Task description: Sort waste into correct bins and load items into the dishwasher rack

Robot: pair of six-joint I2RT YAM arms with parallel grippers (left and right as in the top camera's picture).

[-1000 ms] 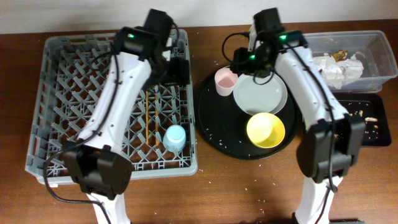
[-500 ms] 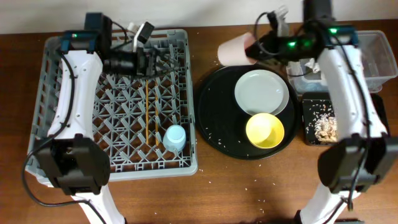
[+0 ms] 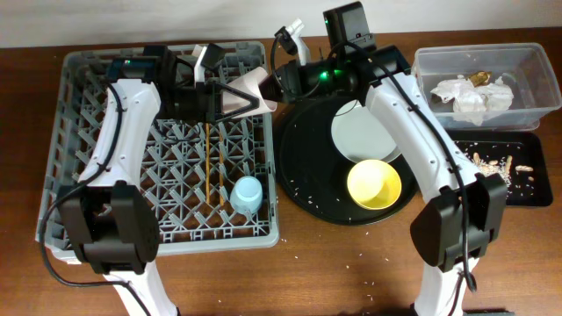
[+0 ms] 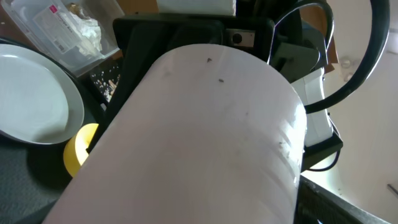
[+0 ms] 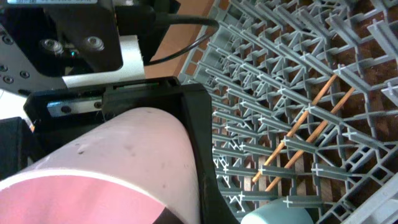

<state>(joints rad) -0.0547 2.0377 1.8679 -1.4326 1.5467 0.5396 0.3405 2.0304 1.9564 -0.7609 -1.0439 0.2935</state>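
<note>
The pale pink cup lies on its side in the air over the back right corner of the dishwasher rack. My right gripper is shut on its rim at the mouth end. From the left, my left gripper stands open with its fingers along both sides of the cup, whose base end fills the left wrist view. The light blue cup stands upside down in the rack's front right. The plate and yellow bowl sit on the round black tray.
The clear tub at the back right holds crumpled napkins. In front of it the shallow black tray holds food bits. An orange stick lies in the rack. Crumbs dot the round tray and table.
My right gripper shut on the pink cup, lifted it off the round tray and carried it left to the rack. My left gripper swung right and now straddles the cup.
</note>
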